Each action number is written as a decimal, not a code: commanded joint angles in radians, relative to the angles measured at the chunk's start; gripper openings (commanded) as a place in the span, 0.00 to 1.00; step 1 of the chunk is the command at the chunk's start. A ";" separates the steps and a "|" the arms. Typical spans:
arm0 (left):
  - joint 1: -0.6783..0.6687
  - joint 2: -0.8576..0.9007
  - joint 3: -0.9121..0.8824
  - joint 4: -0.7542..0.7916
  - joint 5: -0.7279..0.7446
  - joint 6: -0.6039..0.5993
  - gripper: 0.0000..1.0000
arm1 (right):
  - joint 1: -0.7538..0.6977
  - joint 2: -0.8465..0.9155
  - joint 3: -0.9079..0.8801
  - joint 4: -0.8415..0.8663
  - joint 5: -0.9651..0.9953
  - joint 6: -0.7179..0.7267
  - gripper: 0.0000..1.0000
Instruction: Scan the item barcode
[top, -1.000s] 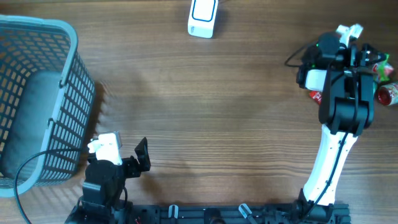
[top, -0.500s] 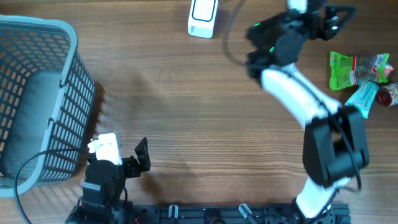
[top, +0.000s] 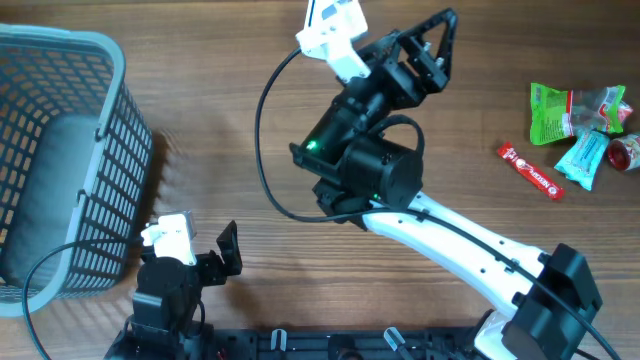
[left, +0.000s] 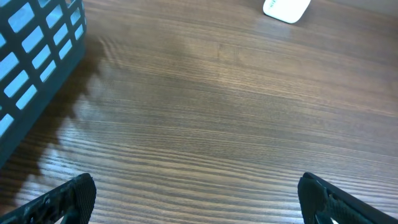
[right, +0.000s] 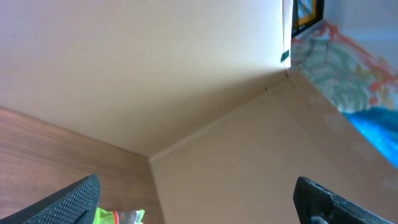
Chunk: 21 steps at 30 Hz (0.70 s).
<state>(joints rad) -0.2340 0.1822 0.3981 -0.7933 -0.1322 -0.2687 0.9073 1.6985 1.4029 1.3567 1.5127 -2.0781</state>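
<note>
One basket (top: 60, 38), one scanner (left: 286, 9), one red stick (top: 531, 168) — left fingers (left: 62, 199), right fingers (right: 68, 199) spread wide, empty.

right arm (top: 470, 245) stretched long and angled leftward, wrist tipped upward, right hand (top: 432, 50) spread wide, empty — left arm (top: 165, 300) folded low, left hand (left: 199, 199) wide too, empty

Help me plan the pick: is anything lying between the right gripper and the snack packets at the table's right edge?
Nothing visible. The right gripper, open and empty, is separated from the snack packets only by bare wooden table.
</note>
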 joint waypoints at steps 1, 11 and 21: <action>0.005 -0.007 -0.006 0.002 0.005 -0.005 1.00 | -0.001 -0.018 0.013 -0.037 0.006 -0.043 1.00; 0.005 -0.007 -0.006 0.002 0.005 -0.005 1.00 | 0.001 -0.018 0.012 -0.272 0.006 -0.042 1.00; 0.005 -0.007 -0.006 0.002 0.005 -0.005 1.00 | 0.001 -0.018 0.012 -0.570 0.006 -0.042 1.00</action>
<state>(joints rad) -0.2340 0.1822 0.3981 -0.7933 -0.1322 -0.2687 0.9073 1.6974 1.4029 0.8257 1.5124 -2.0789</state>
